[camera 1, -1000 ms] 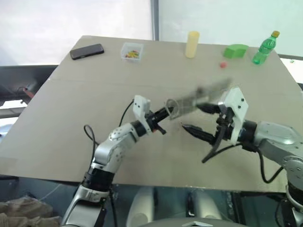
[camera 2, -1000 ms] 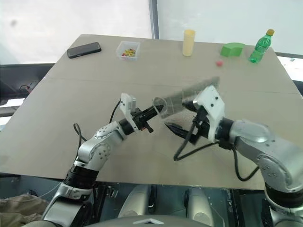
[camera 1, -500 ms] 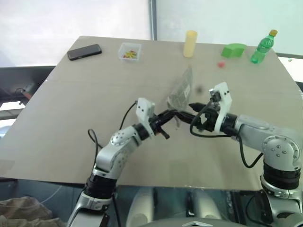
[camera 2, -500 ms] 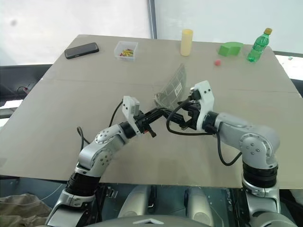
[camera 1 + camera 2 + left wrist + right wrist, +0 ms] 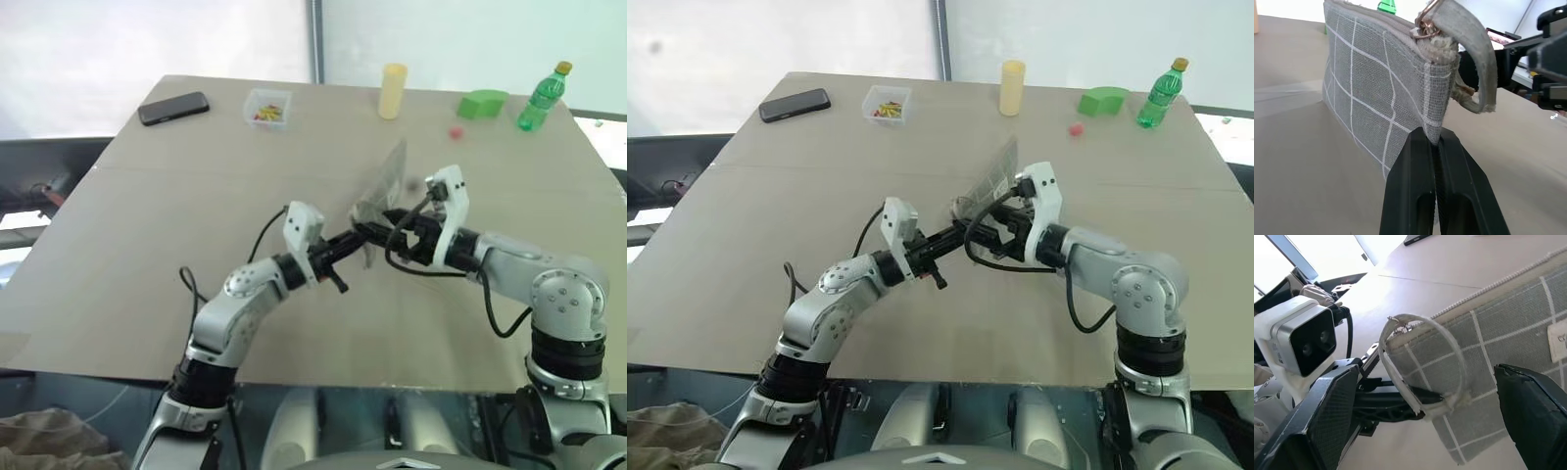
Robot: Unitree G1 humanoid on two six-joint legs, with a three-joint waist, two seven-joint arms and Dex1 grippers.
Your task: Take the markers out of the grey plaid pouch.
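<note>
Pinching a lower corner of the grey plaid pouch (image 5: 1376, 93), the left gripper (image 5: 1434, 142) holds it upright above the counter (image 5: 147, 196) at mid-frame. The right gripper (image 5: 1415, 406) waits spread wide around its loop end. Zipper looks closed; no markers out yet.

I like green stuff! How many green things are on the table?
2. The green bottle stands at the table's far right corner, and a green block sits just left of it. Nothing else green shows, though something small could be hidden.
</note>
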